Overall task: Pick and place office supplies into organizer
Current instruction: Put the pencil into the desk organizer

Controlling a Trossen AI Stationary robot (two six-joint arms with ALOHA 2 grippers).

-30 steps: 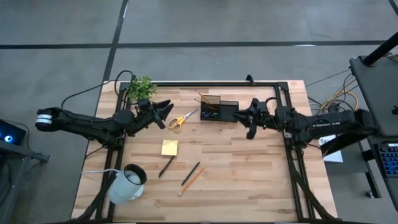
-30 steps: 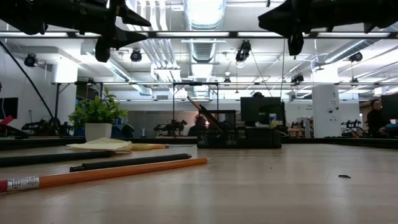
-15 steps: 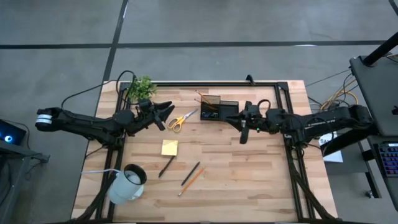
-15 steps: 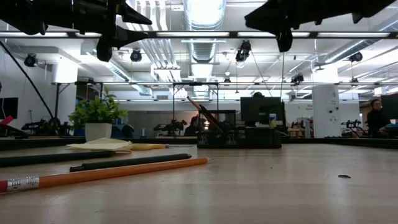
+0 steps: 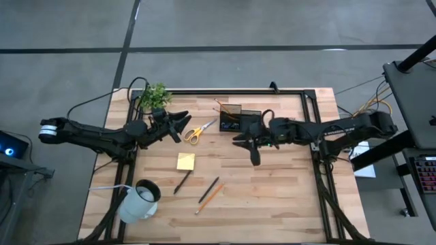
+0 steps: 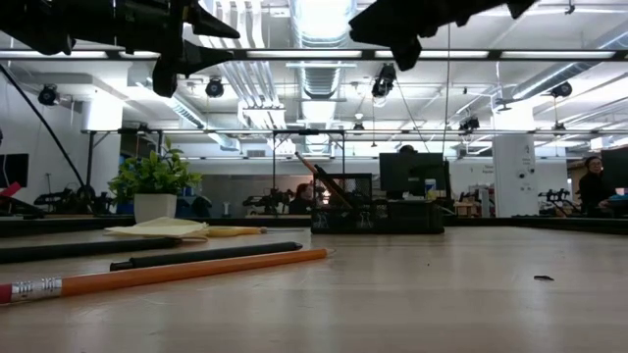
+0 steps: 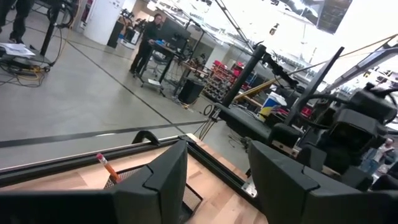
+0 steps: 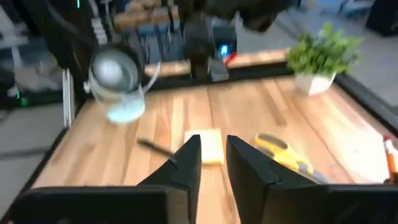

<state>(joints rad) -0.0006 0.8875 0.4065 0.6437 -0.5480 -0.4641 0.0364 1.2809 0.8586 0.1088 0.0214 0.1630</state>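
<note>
My right claw (image 5: 253, 151) has swung leftward from beside the black mesh organizer (image 5: 239, 120) to hover just in front of it, above the wooden desk (image 5: 272, 184); its fingers (image 8: 186, 163) stand slightly parted, grasping nothing. My left claw (image 5: 178, 124) hangs released beside the yellow-handled scissors (image 5: 198, 130). The square yellow sticky-note pad (image 5: 185, 161), dark pens (image 5: 182, 182) and thin orange pencil (image 5: 210, 198) lie loose mid-desk.

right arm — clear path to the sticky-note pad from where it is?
Probably yes. The right gripper hangs above bare table just in front of the organizer, empty, and only open wood lies between it and the yellow sticky-note pad.
</note>
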